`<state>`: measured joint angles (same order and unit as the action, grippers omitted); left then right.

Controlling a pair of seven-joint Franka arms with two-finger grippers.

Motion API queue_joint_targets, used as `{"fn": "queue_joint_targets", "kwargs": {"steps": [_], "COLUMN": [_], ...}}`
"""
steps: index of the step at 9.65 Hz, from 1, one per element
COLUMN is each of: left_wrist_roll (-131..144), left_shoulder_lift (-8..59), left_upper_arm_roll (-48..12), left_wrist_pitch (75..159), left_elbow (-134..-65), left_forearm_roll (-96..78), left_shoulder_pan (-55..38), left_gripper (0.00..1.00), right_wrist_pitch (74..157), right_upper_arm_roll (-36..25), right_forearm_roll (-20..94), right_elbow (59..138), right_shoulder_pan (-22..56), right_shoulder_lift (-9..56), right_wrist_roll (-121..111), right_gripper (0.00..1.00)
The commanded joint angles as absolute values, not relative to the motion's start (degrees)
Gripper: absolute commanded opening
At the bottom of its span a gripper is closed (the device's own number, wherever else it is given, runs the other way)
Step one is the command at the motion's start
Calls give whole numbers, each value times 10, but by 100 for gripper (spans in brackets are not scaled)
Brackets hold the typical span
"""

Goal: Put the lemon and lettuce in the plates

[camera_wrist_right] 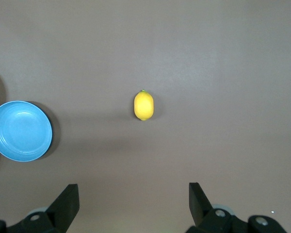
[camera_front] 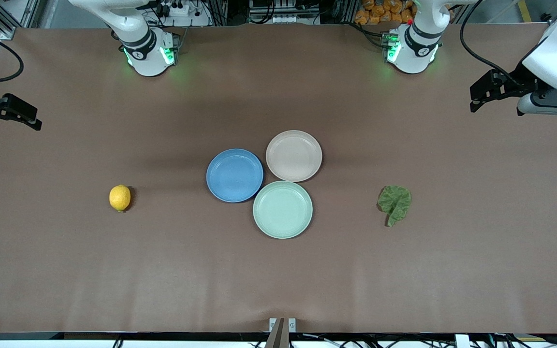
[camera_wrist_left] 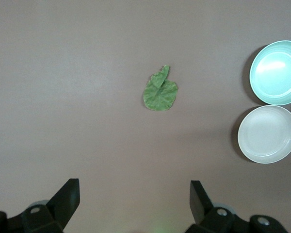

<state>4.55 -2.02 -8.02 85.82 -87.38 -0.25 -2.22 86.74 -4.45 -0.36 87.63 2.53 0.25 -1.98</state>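
Observation:
The lemon (camera_front: 120, 197) (camera_wrist_right: 144, 105) lies on the brown table toward the right arm's end. Toward the left arm's end lies the crinkled green lettuce (camera_front: 394, 204) (camera_wrist_left: 160, 92). Between them sit the blue plate (camera_front: 234, 175) (camera_wrist_right: 21, 130) and the beige-pink plate (camera_front: 293, 155) (camera_wrist_left: 267, 134), both empty and touching. My right gripper (camera_front: 18, 127) (camera_wrist_right: 134, 190) hangs open, high over the table's edge at its own end, well clear of the lemon. My left gripper (camera_front: 473, 99) (camera_wrist_left: 135, 187) hangs open over its end, apart from the lettuce. Neither holds anything.
A pale mint-green plate (camera_front: 282, 209) (camera_wrist_left: 276, 72), also empty, sits against the other two, nearest the front camera. Bare brown table (camera_front: 278, 280) spreads around the fruit, the leaf and the plates. Both arm bases stand along the table's back edge.

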Motion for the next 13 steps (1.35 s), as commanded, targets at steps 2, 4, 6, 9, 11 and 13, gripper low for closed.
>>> {"fn": "queue_joint_targets", "kwargs": {"steps": [2,4,6,9,11,13], "left_wrist_roll": [41,41,43,38,37,37], "left_shoulder_lift": [-25,-24,-21,-20,-18,-18], "left_upper_arm_roll": [-82,-80,-79,-76,-76,-76], "left_wrist_pitch": [848,849,849,849,849,849], "left_elbow": [-870,-870,-870,-870,-870,-871], "left_forearm_roll": [-11,-12,-11,-15,-14,-11], "left_shoulder_pan": [-20,-20,-20,-19,-19,-19], "left_gripper": [100,100,100,100,100,100], "right_wrist_pitch": [860,860,860,860,860,860], "right_upper_arm_roll": [-46,-46,-46,-46,-46,-46], "right_forearm_roll": [-12,-12,-12,-12,-12,-11], "right_elbow": [861,861,861,861,861,861], "right_shoulder_pan": [29,25,24,25,26,25], "right_shoulder_lift": [10,10,10,10,10,10], "right_wrist_roll": [-14,-15,-15,-14,-14,-14], "right_gripper": [100,100,100,100,100,100]}}
